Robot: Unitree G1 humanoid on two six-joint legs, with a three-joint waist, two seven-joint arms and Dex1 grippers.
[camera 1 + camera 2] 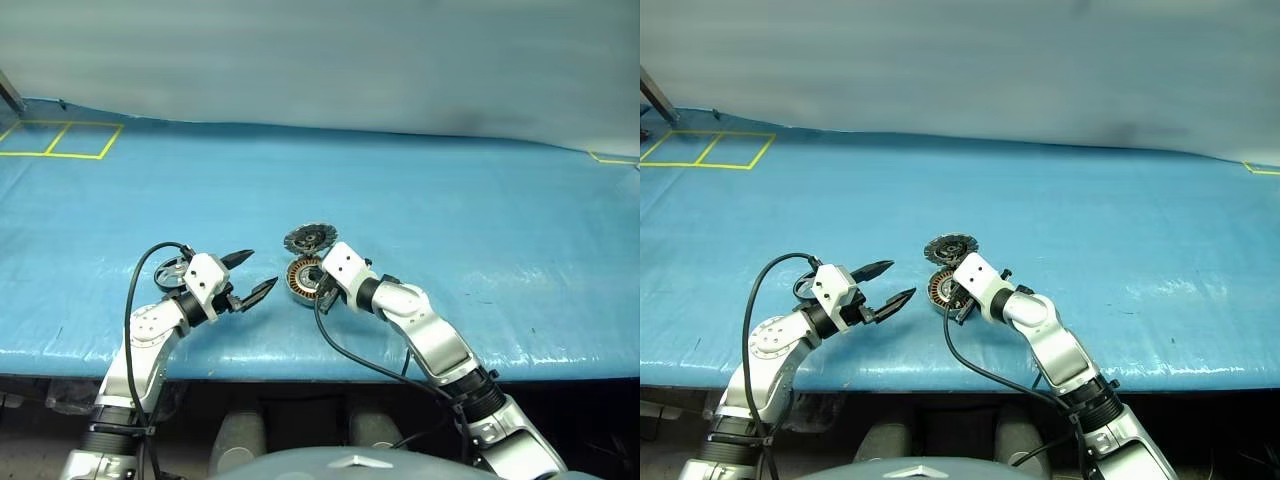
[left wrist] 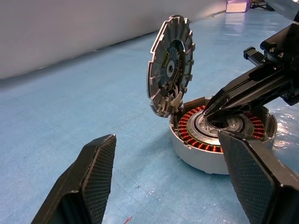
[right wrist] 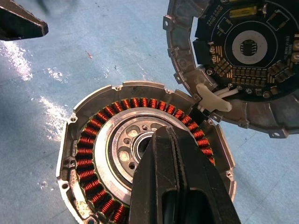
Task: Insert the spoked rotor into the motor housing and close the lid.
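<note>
1. Motor housing (image 3: 70,161): one. It sits flat on the blue table (image 1: 470,200), near its front edge, with the cup mouth facing up. The copper winding ring is exposed around a silver centre bearing.
2. Lid (image 2: 170,70): one. It stands open and near upright on the far rim of the housing, joined there, with its toothed circuit face turned toward the robot.
3. Spoked rotor (image 1: 172,271): one, as far as can be told. It is a grey round piece lying flat on the table just behind the left hand and partly hidden by it. It is not yet in the housing and lies well to the left of it.
4. Right hand (image 3: 161,135): one. The fingers are closed together and hold nothing. The tips point down into the housing's centre, at or on the bearing; contact cannot be confirmed.
5. Left hand (image 1: 260,270): one. The fingers are spread wide and empty. It hovers over the table just left of the housing, pointing toward it.
6. Governing relation: the rotor lies beside the left hand, on the side away from the housing, so the left hand is much the nearer. Judged, the fetch falls to that hand. The rotor must then come in flat over the cup, with the right hand cleared from the centre first.
</note>
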